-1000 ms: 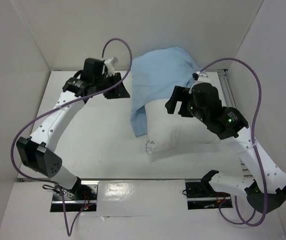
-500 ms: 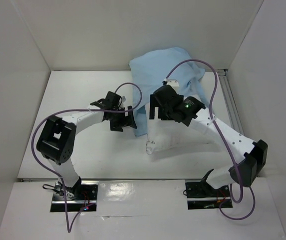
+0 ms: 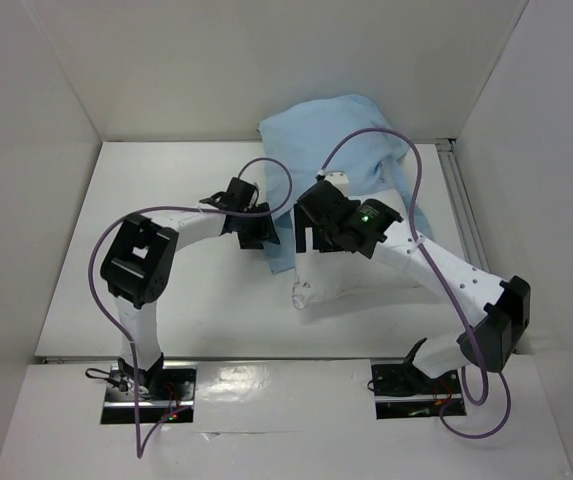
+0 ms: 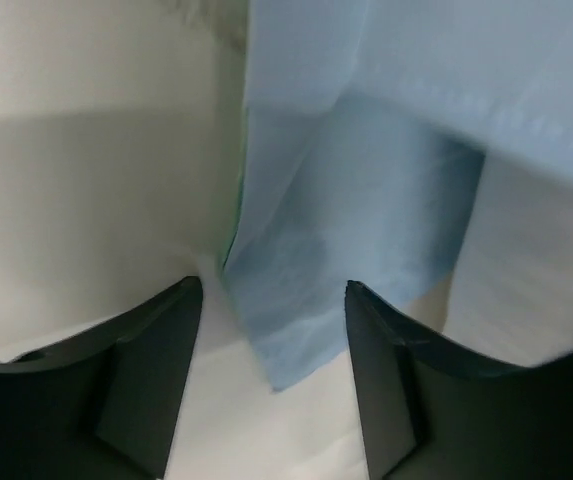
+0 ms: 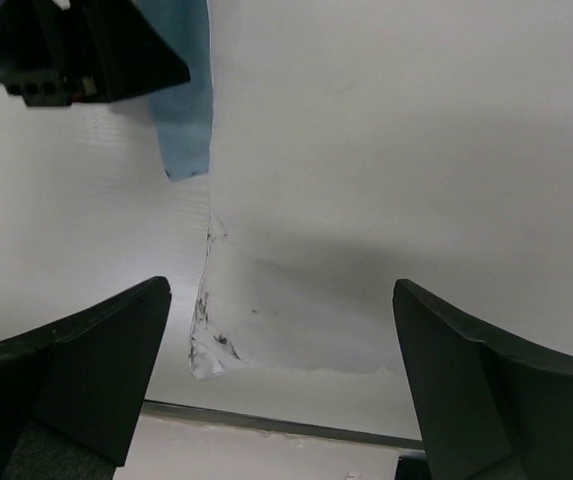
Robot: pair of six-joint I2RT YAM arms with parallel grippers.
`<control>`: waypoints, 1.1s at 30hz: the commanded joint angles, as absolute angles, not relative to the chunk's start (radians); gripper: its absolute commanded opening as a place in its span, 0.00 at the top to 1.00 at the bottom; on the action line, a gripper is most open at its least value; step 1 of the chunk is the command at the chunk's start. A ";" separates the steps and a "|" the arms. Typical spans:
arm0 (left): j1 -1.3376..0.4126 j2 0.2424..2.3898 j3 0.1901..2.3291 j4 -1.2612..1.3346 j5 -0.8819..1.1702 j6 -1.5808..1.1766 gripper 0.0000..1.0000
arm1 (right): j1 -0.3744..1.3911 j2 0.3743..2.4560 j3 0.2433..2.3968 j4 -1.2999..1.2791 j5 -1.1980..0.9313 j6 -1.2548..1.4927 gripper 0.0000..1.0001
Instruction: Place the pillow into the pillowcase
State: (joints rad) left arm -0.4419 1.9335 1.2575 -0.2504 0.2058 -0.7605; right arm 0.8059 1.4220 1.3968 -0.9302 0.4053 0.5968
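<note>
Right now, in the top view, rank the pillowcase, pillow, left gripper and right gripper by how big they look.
1. pillowcase: the widest spread of blue cloth.
2. pillow: only its uncovered white part shows.
3. left gripper and right gripper: both small and look alike, so not ranked.

Bright diffuse overhead light; soft shadows; pillowcase blurred close-up in left wrist view.

Top view: pillow sits centre-right on the table, one corner pointing lower left. pillowcase at upper centre, draped over the pillow's upper part, flap down its left side. left gripper just left of the flap, right gripper over the pillow, just right. Left wrist view: flap tip between the fingers.
</note>
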 commanded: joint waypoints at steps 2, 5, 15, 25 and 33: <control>-0.442 2.020 1.289 -0.172 0.225 -0.787 0.48 | 0.839 1.473 1.378 -0.997 0.432 0.594 0.00; -0.442 2.020 1.289 -0.163 0.267 -0.811 1.00 | 0.839 1.502 1.350 -0.960 0.512 0.649 0.03; -0.433 1.735 1.242 -0.130 0.426 -0.788 1.00 | 0.672 1.647 1.570 -0.824 0.642 0.518 1.00; -0.452 1.532 1.511 0.015 0.712 -0.930 1.00 | 0.655 1.721 2.275 -0.783 0.686 0.198 1.00; -0.485 1.249 1.042 0.094 0.830 -1.023 1.00 | 0.724 1.694 1.482 -0.560 0.416 0.451 1.00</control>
State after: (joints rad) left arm -0.4591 1.3487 1.1553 0.0265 0.6868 -0.9504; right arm 0.7143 1.5635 1.7119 -0.6216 0.5571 0.3546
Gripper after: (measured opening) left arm 0.028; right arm 0.010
